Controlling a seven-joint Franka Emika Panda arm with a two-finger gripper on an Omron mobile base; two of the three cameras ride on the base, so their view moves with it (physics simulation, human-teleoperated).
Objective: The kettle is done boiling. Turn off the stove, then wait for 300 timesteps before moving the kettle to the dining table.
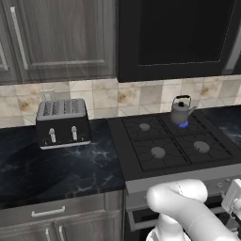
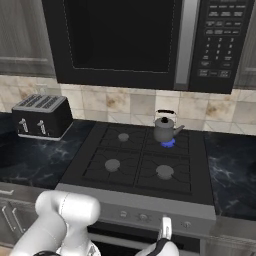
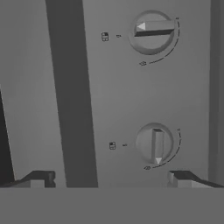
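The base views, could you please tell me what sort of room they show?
Most likely a home kitchen: a black four-burner gas stove carrying a small grey metal kettle, a black four-slot toaster on dark marble, and a black built-in microwave above.

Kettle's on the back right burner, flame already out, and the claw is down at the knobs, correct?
Not quite: the flame is not out. Both base views show a blue flame burning under the kettle on the stove's back right burner. The rest holds: in the hand view the open claw faces the front knobs.
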